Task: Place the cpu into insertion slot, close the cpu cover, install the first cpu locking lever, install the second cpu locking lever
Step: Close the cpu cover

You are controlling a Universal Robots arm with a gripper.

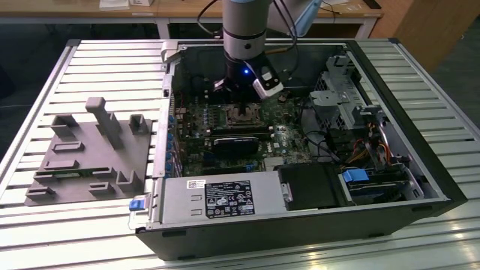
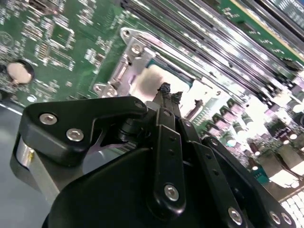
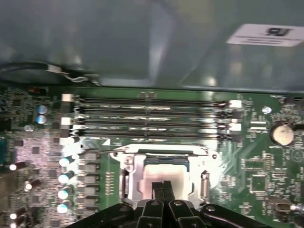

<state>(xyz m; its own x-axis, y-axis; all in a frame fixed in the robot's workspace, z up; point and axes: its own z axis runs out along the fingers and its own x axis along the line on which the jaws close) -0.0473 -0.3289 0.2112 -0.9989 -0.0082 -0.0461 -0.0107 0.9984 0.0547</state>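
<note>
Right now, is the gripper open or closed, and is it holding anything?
Gripper: closed, fingertips together, nothing held, poised over the cpu.

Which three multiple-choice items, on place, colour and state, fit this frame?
1. The end effector hangs over: A the cpu; B the grey fixture; C the power supply.
2. The circuit board is: A red; B green; C white.
3. Its fingertips are: A spread wide; B around a cable; C closed together.
Key: 1 A, its tips sit right above the cpu in both wrist views; 2 B, green shows around the cpu; 3 C, the tips touch, no gap.
</note>
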